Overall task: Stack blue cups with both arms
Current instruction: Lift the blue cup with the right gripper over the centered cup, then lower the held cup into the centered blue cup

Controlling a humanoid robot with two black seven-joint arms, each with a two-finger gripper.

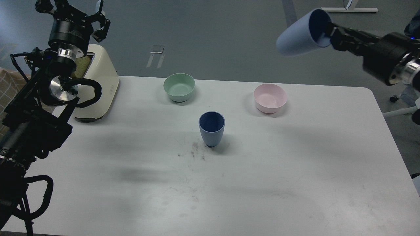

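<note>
Blue cup lies sideways, base pointing left, in right jaws; left jaws released.

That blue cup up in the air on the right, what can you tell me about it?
The raised blue cup is a plain, matte, pale blue tumbler without a handle, plastic by the look of it, with a darker blue inside. It narrows toward its base. It is held high above the table, tipped nearly on its side, base pointing left and mouth facing the right gripper. That gripper's fingers clamp the rim, one reaching inside. Nothing else touches it. A matching cup stands upright on the table below.
</note>
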